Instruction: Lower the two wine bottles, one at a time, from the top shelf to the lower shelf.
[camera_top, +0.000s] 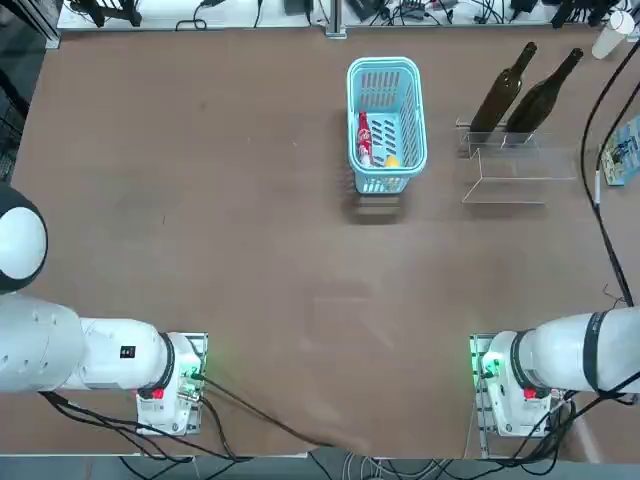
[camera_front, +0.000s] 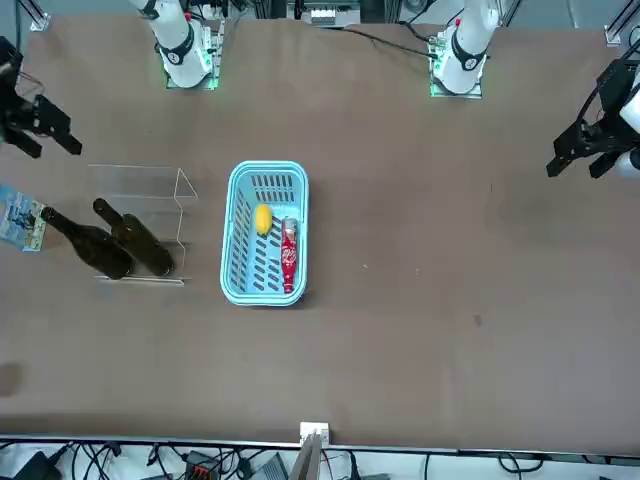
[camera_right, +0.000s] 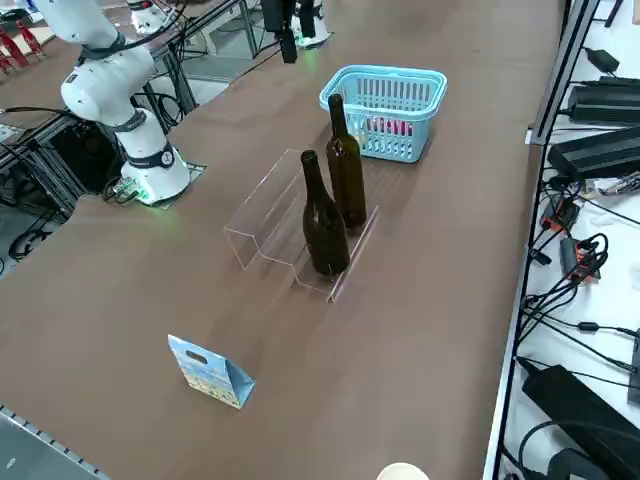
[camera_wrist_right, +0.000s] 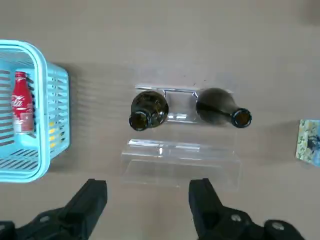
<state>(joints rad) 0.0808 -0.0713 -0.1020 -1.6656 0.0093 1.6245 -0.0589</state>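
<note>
Nearest the lens, the right gripper (camera_wrist_right: 148, 186) hangs high over the table (camera_wrist_right: 150, 30) with its two fingers spread wide and nothing between them.

Ahead of it and well below sits the clear stepped shelf (camera_wrist_right: 180, 155). Both wine bottles stand on the step farthest from the gripper, with the shelf's other step lying between them and it. One bottle (camera_wrist_right: 148, 110) lies almost straight ahead of the gap between the fingers, on the side of the blue basket (camera_wrist_right: 42, 60). The second bottle (camera_wrist_right: 217, 112) stands just beside it, apart from it, off toward the small printed card (camera_wrist_right: 310, 140).

Each bottle is upright, so its long axis runs vertical. The necks point up toward the gripper and the open mouths show from above.

The acrylic is too clear to tell whether the occupied step is the higher or the lower one. So the scene fits bottles waiting on the top step as well as bottles already set down on the lower one.

Any grasp would, I judge, turn on that vertical axis: fingers coming level across a neck or body, with the bottle straight ahead lying closer to their line.
</note>
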